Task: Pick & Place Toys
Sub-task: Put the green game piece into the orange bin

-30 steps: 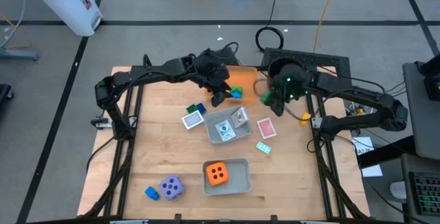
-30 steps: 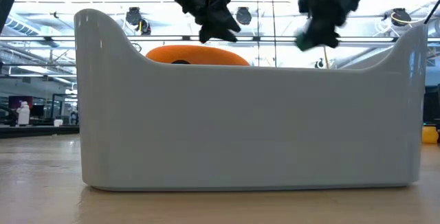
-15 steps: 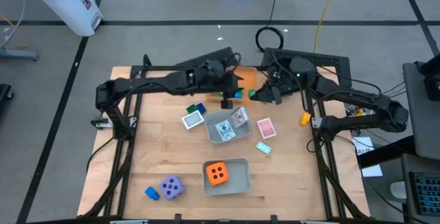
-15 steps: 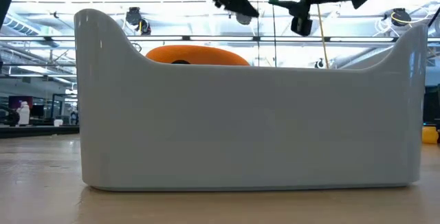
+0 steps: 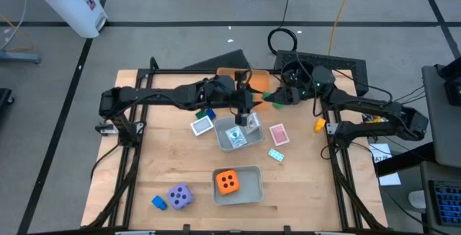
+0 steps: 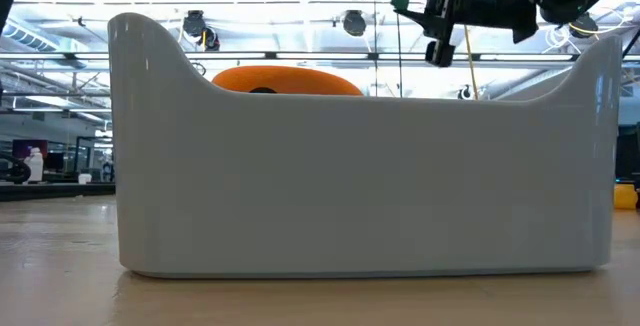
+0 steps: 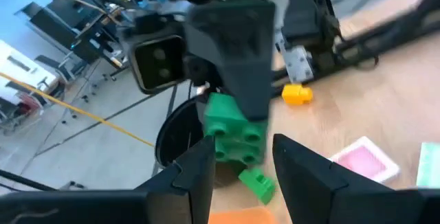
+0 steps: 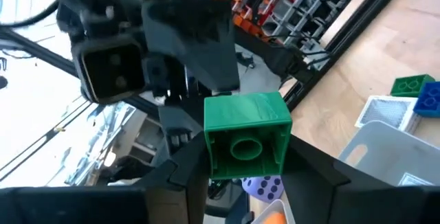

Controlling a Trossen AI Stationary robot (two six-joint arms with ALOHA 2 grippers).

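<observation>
My right gripper (image 8: 247,165) is shut on a green brick (image 8: 247,138) and holds it in the air over the far middle of the table (image 5: 263,98). My left gripper (image 7: 240,157) is open and faces the right one (image 5: 248,109). Its two fingers stand on either side of the same brick (image 7: 234,131). A second green brick (image 7: 256,183) lies below, by the orange tray (image 5: 248,78). An orange die (image 5: 229,182) sits in a grey tray (image 5: 252,192). A purple die (image 5: 179,196) and a blue brick (image 5: 158,202) lie at the near left. My right gripper pinches the green brick by two opposite side faces (image 8: 214,148) between its two fingers. The fingers come level from the table's right side. The brick is lifted clear, its hollow underside toward the wrist camera. My left gripper: I cannot tell whether its fingers (image 7: 199,172) touch the brick.
A clear grey tray (image 5: 225,140) with cards stands mid-table. A white card (image 5: 202,125), blue and green bricks (image 5: 207,112), a pink card (image 5: 279,134) and a teal card (image 5: 276,154) lie around it. A yellow brick (image 5: 319,125) lies at the right edge. A black pot (image 7: 180,138) stands beyond.
My right gripper has risen with the green brick, tipped from pointing down to level, and gone toward the table's left. My left gripper has risen and gone toward the table's right, until its fingers flank the brick.
</observation>
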